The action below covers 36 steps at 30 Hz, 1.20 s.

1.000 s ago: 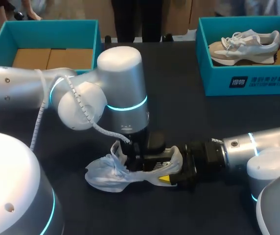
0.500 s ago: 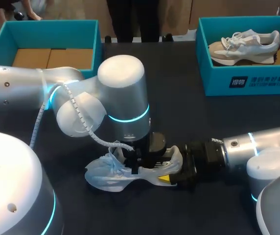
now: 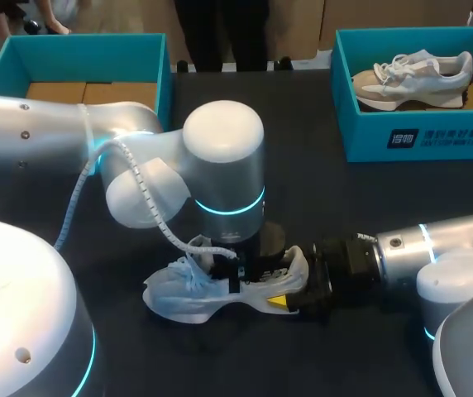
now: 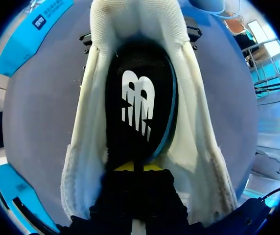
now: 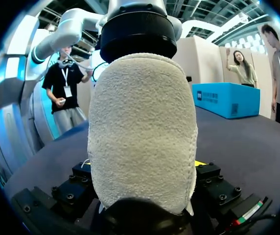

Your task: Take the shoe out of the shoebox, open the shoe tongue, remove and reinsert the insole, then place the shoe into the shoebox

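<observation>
Shoe point(image 3: 179, 294) on tabletop point(image 3: 344, 207) between both arms, heel clamped in right hand point(image 3: 290, 299); left hand point(image 4: 132, 166) poised inside opening over black insole point(image 4: 140, 103), grip not discernible; light, soft upper, thin floppy insole, probably best pinched at its heel edge.
</observation>
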{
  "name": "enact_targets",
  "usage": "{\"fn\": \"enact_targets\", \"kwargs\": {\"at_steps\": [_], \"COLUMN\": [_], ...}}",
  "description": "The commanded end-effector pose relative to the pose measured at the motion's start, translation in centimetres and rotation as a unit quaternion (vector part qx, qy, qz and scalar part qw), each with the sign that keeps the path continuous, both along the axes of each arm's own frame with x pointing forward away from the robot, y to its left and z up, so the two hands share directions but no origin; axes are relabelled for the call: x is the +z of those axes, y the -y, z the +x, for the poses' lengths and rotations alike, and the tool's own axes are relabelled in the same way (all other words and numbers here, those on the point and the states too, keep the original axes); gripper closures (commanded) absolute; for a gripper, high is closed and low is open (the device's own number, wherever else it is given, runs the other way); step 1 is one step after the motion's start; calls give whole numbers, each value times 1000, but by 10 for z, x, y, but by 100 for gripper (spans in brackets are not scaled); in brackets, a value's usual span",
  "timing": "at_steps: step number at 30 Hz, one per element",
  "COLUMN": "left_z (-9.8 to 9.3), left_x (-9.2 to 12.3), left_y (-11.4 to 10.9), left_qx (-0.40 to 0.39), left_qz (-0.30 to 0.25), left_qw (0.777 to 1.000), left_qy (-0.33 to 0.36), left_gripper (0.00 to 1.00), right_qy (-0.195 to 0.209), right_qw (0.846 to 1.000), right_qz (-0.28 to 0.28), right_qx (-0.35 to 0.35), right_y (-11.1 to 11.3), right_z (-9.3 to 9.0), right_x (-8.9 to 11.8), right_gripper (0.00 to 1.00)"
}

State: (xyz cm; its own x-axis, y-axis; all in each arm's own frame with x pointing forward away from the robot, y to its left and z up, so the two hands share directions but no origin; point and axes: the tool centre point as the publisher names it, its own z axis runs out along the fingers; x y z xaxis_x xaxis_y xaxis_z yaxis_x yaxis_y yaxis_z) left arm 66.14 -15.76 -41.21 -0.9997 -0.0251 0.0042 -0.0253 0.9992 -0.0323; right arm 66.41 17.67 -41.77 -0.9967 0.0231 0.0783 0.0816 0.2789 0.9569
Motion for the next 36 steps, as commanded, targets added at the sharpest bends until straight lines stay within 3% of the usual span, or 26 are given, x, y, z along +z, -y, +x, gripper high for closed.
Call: {"fn": "enact_targets", "kwargs": {"at_steps": [1, 17, 36], "left_z": [13, 4, -8], "left_x": [-14, 29, 53], "left_y": [-2, -15, -13], "left_qx": [6, 17, 12], "left_qz": [-6, -138, -244], "left_qw": [1000, 989, 968], "left_qy": [3, -49, -62], "left_gripper": [100, 100, 100], "right_qy": [-1, -1, -1], "right_qw": [1000, 1000, 1000], "right_qz": [-3, -3, -3], "right_qx": [1, 1, 1], "right_y": [-2, -2, -2], "right_z": [0, 0, 0], "right_x": [2, 2, 2], "right_gripper": [100, 100, 100]}}
